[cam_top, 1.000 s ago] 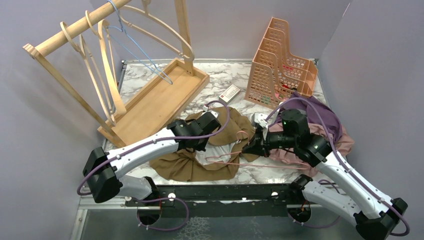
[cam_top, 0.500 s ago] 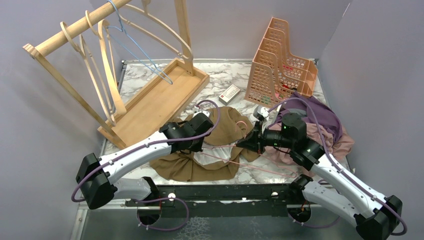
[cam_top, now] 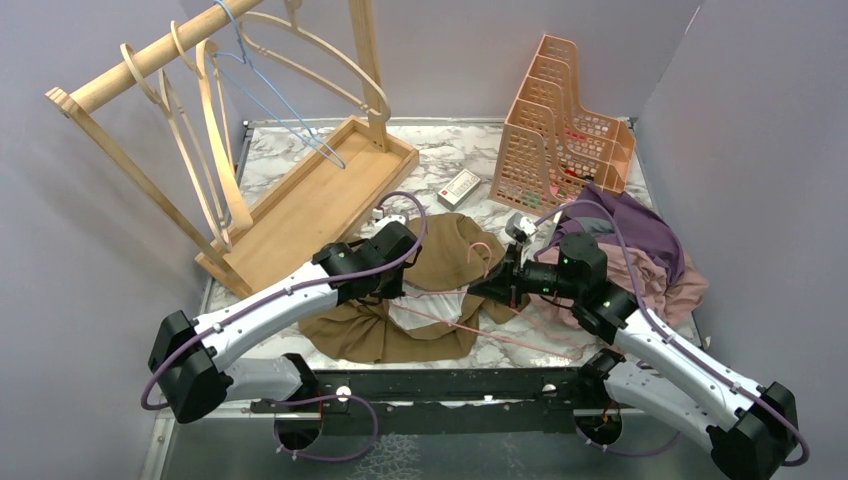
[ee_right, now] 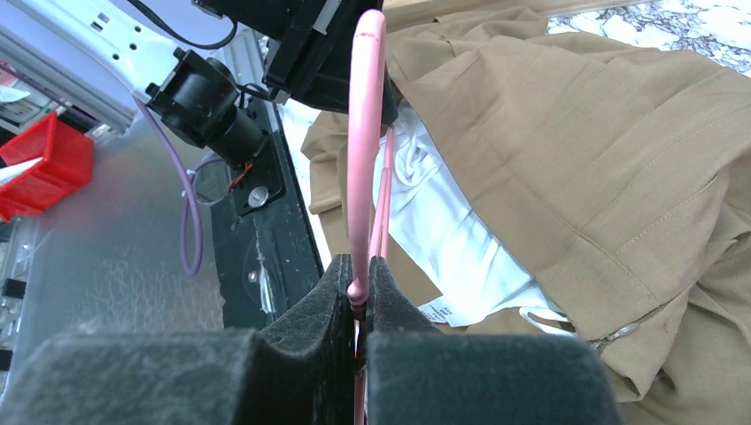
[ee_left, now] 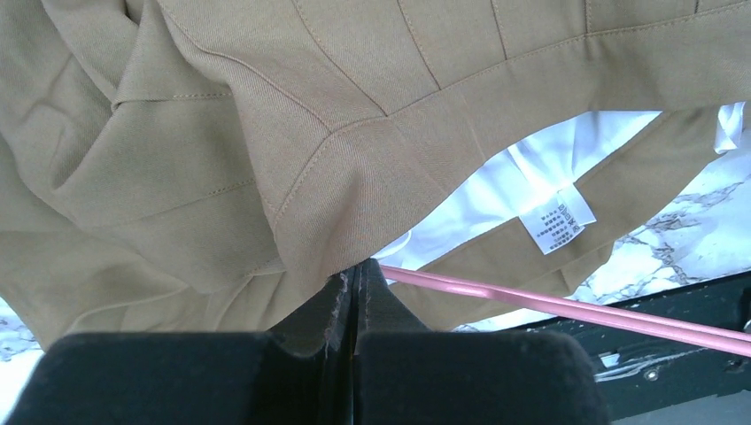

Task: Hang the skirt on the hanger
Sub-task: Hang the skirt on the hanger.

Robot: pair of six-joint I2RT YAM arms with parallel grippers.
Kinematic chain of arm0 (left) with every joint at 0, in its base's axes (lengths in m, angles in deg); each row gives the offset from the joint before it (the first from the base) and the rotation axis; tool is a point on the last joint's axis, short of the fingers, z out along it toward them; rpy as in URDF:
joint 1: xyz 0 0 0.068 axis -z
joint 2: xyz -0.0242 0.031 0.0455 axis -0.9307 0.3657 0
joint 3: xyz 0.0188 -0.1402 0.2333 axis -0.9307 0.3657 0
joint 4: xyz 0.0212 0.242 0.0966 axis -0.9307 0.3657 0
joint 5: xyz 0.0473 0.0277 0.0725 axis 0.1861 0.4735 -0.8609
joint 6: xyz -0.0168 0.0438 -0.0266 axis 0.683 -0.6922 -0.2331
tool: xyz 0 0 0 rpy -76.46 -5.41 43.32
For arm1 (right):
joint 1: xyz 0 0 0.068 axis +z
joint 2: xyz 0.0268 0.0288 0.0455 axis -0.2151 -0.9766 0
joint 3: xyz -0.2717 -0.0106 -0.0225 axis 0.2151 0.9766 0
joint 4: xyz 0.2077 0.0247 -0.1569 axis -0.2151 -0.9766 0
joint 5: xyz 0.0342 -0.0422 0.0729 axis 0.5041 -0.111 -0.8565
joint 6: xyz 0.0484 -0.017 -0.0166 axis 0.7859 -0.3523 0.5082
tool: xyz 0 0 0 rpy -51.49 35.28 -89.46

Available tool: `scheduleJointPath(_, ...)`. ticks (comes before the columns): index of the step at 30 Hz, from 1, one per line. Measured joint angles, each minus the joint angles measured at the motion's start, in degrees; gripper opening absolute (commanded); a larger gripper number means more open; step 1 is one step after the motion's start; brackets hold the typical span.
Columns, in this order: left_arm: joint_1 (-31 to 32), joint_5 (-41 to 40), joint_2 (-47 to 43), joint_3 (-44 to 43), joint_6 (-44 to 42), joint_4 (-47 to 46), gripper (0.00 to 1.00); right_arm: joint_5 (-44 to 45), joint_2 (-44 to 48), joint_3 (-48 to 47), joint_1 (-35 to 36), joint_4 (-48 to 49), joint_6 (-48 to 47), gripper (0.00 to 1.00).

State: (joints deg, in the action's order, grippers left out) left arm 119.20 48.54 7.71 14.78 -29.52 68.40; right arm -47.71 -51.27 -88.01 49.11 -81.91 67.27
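Marble counter (cam_top: 440, 150), walled in grey on three sides. At back left, a wooden rack (cam_top: 310, 200) with a tray base and a slanted pole, hung with several wooden hangers (cam_top: 215, 130) and one blue wire hanger (cam_top: 285, 105). Two white arms with black wrists, reaching in from the near edge toward the middle.

Tan skirt (cam_top: 445, 262) crumpled on the counter near the front, between the two arms, with the waist open and white lining (ee_left: 496, 195) showing inside. Just beside it on the right, a heap of purple and pink clothes (cam_top: 655, 250), partly under the right arm. At back right, an orange mesh file holder (cam_top: 560, 120).

Pink hanger (cam_top: 483, 248) of thin wire, its hook raised over the skirt's right side, one bar crossing the lining at the waist opening.

Left claw (ee_left: 356, 270) clenched on the skirt's waistband, tan cloth pinched between the black fingers (ee_left: 385, 297). Right claw (ee_right: 358, 266) clenched on the pink hanger's wire, at the skirt's right edge.

Small white box (cam_top: 460, 185) lying on the counter between rack and file holder. Inside the waist, a small white care label (ee_left: 558, 226), print too fine to read.
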Motion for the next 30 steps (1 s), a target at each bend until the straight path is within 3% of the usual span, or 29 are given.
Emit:
scheduleJointPath(15, -0.72, -0.07, -1.64, 1.42, 3.13, -0.22, 0.0, -0.13, -0.13, 4.02, 0.0, 9.22, 4.55, 0.01)
scheduleJointPath(30, -4.48, -0.7, -5.18, 2.51, 2.34, -0.2, 0.0, -1.27, 1.7, 4.15, 0.0, 9.79, 4.66, 0.01)
